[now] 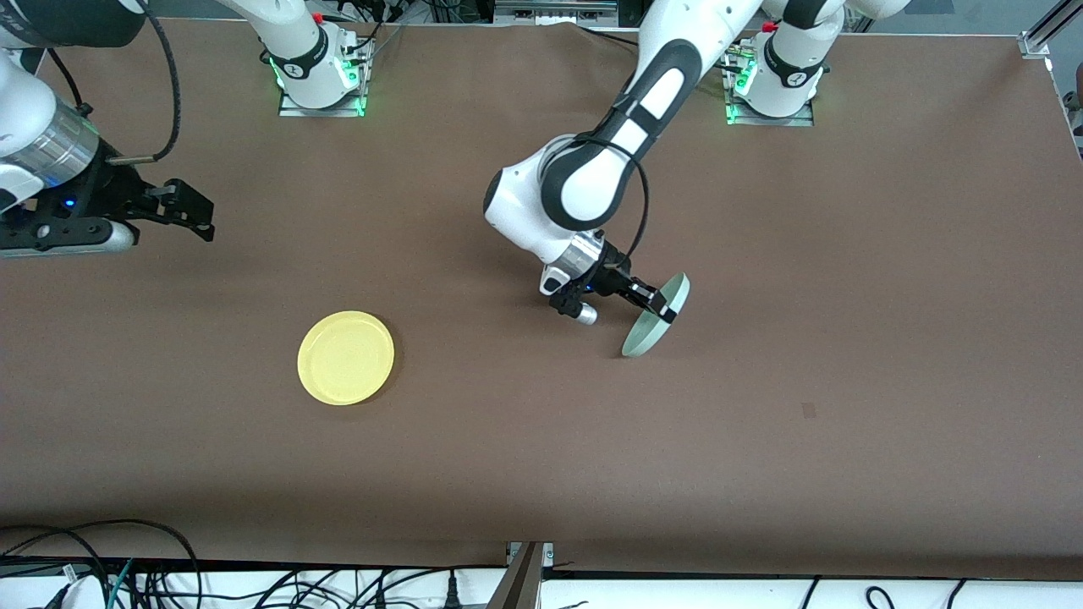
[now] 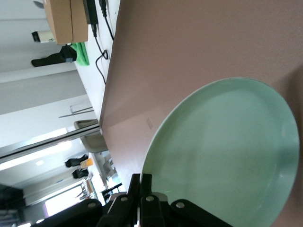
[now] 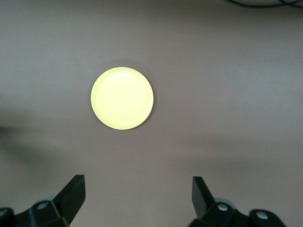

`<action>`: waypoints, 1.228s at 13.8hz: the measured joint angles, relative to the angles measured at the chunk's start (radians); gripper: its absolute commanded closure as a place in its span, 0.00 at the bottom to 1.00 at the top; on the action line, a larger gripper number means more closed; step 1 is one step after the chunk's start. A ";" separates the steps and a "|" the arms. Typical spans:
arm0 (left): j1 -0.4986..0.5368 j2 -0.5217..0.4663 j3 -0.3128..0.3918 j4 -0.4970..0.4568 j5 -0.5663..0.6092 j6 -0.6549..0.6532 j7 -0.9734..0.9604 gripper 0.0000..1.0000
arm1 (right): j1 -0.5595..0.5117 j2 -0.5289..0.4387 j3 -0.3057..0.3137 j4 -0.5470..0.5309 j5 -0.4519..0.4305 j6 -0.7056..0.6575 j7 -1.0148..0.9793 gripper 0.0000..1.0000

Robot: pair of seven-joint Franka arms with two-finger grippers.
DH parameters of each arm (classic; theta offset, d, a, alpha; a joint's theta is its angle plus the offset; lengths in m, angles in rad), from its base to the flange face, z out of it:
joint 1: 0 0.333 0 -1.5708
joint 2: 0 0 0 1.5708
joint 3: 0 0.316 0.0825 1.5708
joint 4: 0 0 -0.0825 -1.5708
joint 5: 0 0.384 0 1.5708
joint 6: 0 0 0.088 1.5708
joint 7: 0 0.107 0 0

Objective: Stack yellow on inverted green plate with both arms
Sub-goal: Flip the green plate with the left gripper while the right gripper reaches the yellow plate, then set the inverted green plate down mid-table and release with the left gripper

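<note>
The green plate (image 1: 658, 319) is smooth, matte plastic, round and shallow with a low raised rim, and it stands tilted steeply on edge, its lower rim at or just above the brown, felt-like tabletop (image 1: 846, 296). The left hand (image 1: 653, 302) is clamped on its upper rim, black fingers pinched tight together across the thin edge. In the left wrist view its hollow face (image 2: 227, 156) is bare, with nothing in it. The yellow plate (image 1: 346, 357) lies flat and right way up on the tabletop, well apart, toward the right arm's end, empty too. The right hand (image 1: 182, 211) waits in the air with its fingers (image 3: 71, 196) spread wide, holding nothing.
</note>
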 measured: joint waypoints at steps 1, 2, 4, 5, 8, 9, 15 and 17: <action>-0.020 0.035 0.010 0.042 0.004 -0.033 -0.014 1.00 | 0.000 0.003 -0.005 -0.002 0.000 0.001 -0.002 0.00; -0.035 0.064 0.018 0.079 0.011 -0.060 -0.018 1.00 | 0.000 0.011 -0.010 -0.009 0.000 0.009 -0.010 0.00; -0.055 0.093 0.027 0.121 0.013 -0.087 -0.019 1.00 | -0.001 0.050 -0.024 -0.049 0.000 0.085 -0.061 0.00; -0.061 0.099 0.027 0.132 0.013 -0.091 -0.019 1.00 | -0.002 0.083 -0.029 -0.080 0.000 0.153 -0.089 0.00; -0.080 0.103 0.028 0.141 0.012 -0.082 -0.027 0.19 | -0.021 0.229 -0.033 -0.148 0.053 0.355 -0.146 0.00; -0.086 0.103 0.029 0.145 0.005 -0.069 -0.027 0.00 | -0.027 0.284 -0.034 -0.152 0.088 0.400 -0.165 0.00; -0.063 0.122 0.036 0.188 -0.414 0.287 -0.150 0.00 | -0.028 0.500 -0.028 -0.152 0.124 0.568 -0.186 0.16; -0.032 0.124 0.036 0.191 -0.561 0.370 -0.205 0.00 | -0.028 0.531 -0.028 -0.152 0.131 0.581 -0.186 0.28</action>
